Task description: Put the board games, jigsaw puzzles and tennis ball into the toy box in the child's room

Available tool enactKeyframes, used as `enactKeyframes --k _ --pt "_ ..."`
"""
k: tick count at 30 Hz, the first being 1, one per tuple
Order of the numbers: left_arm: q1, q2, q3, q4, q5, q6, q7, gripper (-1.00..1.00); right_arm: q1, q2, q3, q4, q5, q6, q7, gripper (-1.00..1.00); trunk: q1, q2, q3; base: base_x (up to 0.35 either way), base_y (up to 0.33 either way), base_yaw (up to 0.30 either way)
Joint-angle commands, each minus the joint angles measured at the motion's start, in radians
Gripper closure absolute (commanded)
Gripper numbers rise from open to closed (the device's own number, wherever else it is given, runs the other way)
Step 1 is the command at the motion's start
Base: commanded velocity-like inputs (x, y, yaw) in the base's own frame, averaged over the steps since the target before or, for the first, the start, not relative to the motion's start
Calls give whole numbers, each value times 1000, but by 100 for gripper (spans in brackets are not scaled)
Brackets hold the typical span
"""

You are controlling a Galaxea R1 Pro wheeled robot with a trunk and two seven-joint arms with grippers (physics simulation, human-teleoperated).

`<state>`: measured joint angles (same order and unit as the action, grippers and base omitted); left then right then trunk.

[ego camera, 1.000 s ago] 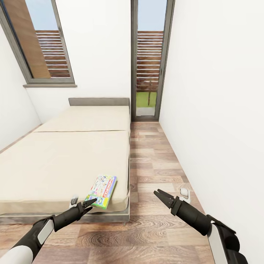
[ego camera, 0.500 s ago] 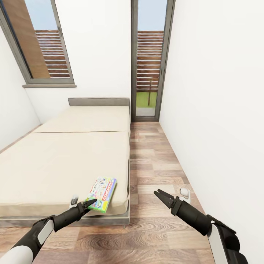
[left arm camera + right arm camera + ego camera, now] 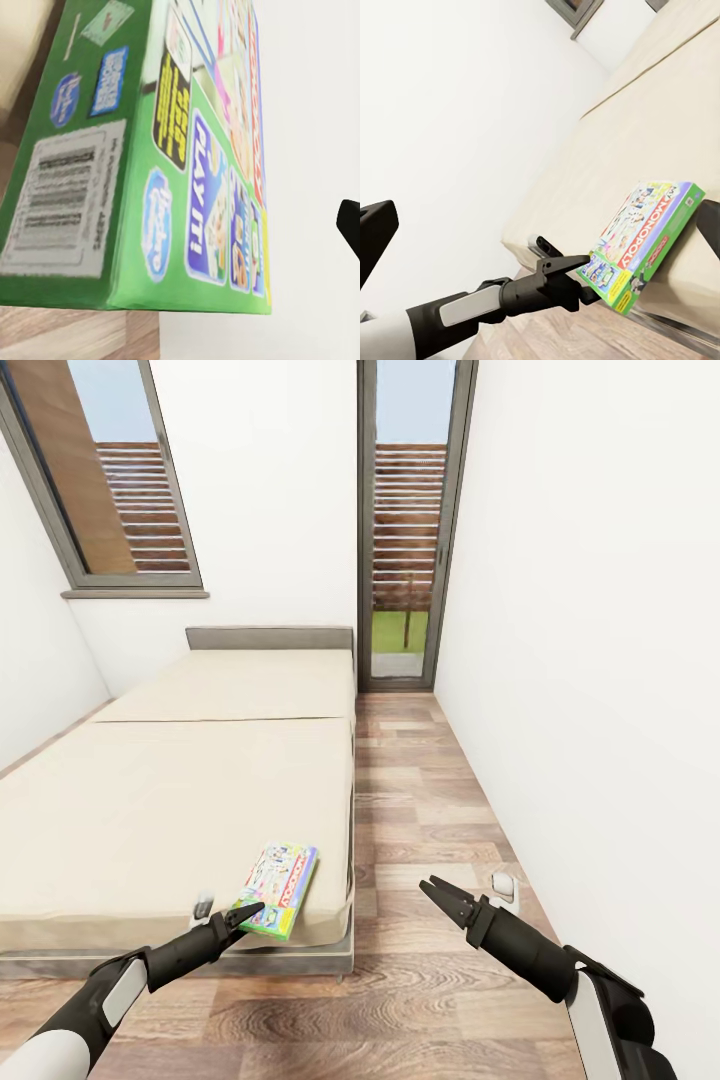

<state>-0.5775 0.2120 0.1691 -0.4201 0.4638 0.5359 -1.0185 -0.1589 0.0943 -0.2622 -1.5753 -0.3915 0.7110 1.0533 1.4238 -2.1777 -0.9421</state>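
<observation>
One board game [image 3: 279,887], the flat green box with the red Monopoly banner, lies on the near right corner of the bed [image 3: 170,800]. Its near end reaches the mattress edge. My left gripper [image 3: 247,912] is open, with its fingertips at the box's near corner [image 3: 619,279]. In the left wrist view the box's green side [image 3: 142,172] sits very close, and one dark finger [image 3: 349,225] stands well apart from it. My right gripper [image 3: 436,891] hovers open over the wood floor, right of the bed. The toy box, table, jigsaw puzzles and tennis ball are out of view.
A strip of wood-plank floor [image 3: 430,800] runs between the bed and the white right wall [image 3: 600,660]. It leads to a tall grey-framed glass door [image 3: 405,530]. A window [image 3: 110,480] is to the upper left of the grey headboard [image 3: 270,637].
The box's near end has shifted slightly toward the bed's front edge, and the mattress corner beside it bulges a little. Both arms have hardly moved.
</observation>
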Motion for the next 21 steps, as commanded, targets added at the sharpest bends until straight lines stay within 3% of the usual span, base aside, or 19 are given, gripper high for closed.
enactKeyframes --k 1,6,7,21 --pt "-1 0 3 0 9 4 -2 -100 -1 1 -2 0 -3 6 2 -100 0 0 -1 0 0 0" --pt "-1 0 2 0 9 4 -2 -100 -1 1 -2 0 -3 7 2 -100 0 0 -1 0 0 0" --pt "-1 0 3 0 9 5 -2 100 -1 1 -2 0 -3 7 2 -100 0 0 -1 0 0 0" --pt "-1 0 4 0 10 7 -3 100 -1 1 -2 0 -3 7 2 -100 -8 14 5 0 0 0"
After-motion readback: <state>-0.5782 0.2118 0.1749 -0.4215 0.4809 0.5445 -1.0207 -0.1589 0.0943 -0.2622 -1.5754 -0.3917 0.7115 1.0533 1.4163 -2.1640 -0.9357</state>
